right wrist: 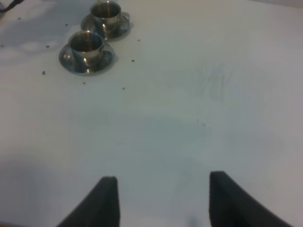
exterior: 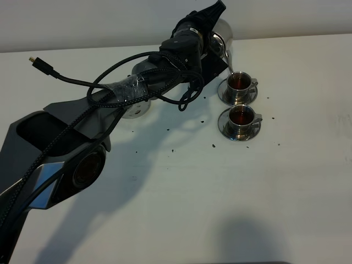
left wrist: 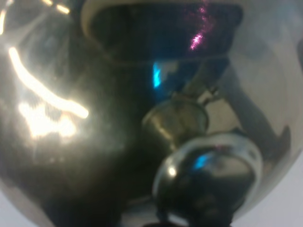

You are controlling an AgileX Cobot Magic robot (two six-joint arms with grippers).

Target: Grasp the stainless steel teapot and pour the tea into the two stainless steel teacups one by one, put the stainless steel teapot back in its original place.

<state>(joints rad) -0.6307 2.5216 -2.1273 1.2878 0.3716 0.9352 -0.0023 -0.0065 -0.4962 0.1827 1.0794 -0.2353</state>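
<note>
The stainless steel teapot point(exterior: 223, 30) hangs tilted at the table's back, its thin spout point(exterior: 230, 61) pointing down at the far teacup point(exterior: 240, 82). My left gripper point(exterior: 215, 49) is shut on the teapot's handle side. The left wrist view is filled by the shiny teapot body point(left wrist: 71, 142) and its lid knob point(left wrist: 208, 179); the fingers are not visible there. Both teacups, the far one point(right wrist: 106, 12) and the near one point(exterior: 241, 117) point(right wrist: 86, 45), sit on saucers and hold dark reddish-brown tea point(exterior: 240, 114). My right gripper point(right wrist: 163, 198) is open over bare table, well away from the cups.
A round steel disc point(exterior: 137, 110) lies partly under the left arm. A black cable with a plug point(exterior: 36, 61) trails across the back left. Dark specks point(exterior: 212, 146) dot the white table point(exterior: 286, 181) around the cups.
</note>
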